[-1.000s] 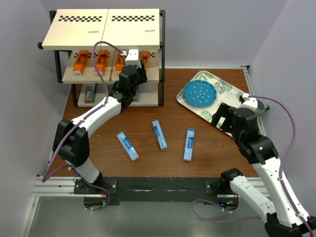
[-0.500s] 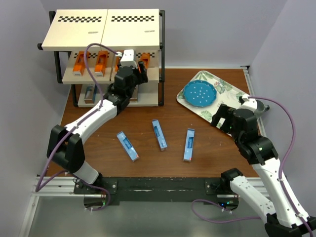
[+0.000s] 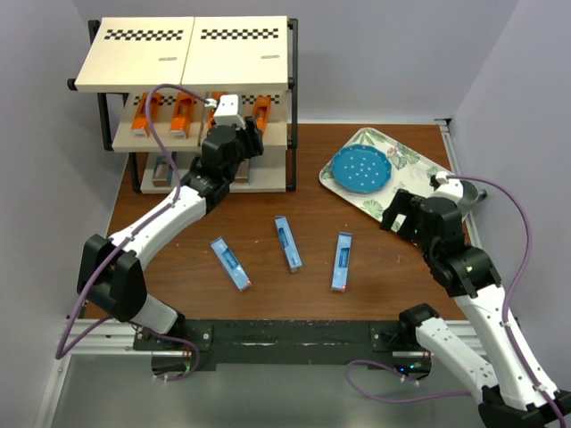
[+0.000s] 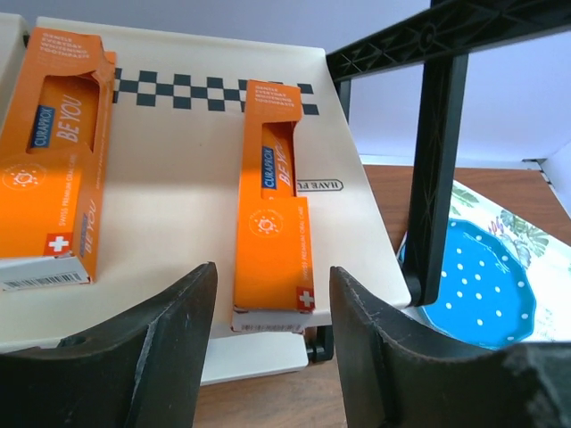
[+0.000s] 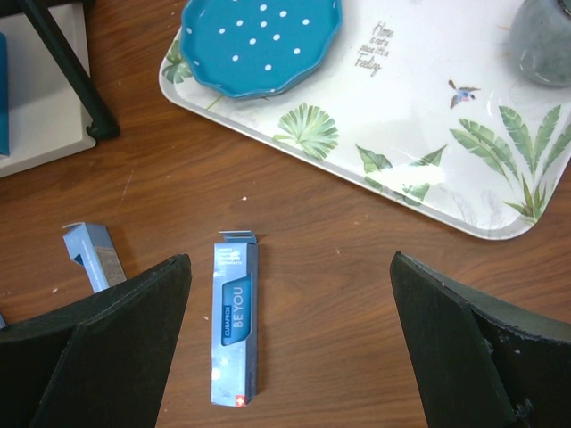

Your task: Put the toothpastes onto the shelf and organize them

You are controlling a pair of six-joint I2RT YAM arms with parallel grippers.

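1. Table (image 3: pixel 384 267): brown wood top, carrying everything listed below.
2. Shelf (image 3: pixel 187 53): three-tier rack with a black frame and cream boards, each with a checkered strip. It stands at the far left of the table.
3. Tray (image 3: pixel 406 160): floral print, lying far right, well apart from the shelf.
4. Plate (image 3: pixel 360 168): blue with white dots, resting on the tray's left end.
5. Right gripper (image 5: pixel 290 260): fingers spread wide with nothing between them, hovering over the table near the tray's near edge.
6. Left gripper (image 4: pixel 272 272): fingers apart and gripping nothing, at the middle tier's front edge.
7. Toothpastes, orange cartons (image 3: pixel 145 113): lying lengthwise in a row on the middle tier. The right-hand one (image 4: pixel 272 205) lies straight ahead of the left gripper.
8. Toothpastes, light blue cartons (image 3: pixel 230 263) (image 3: pixel 286 243) (image 3: pixel 342 261): three lying flat on the table in front of the shelf, apart from one another.
9. Toothpastes, other cartons (image 3: pixel 162 167): lying on the bottom tier, one at the left and one further right.
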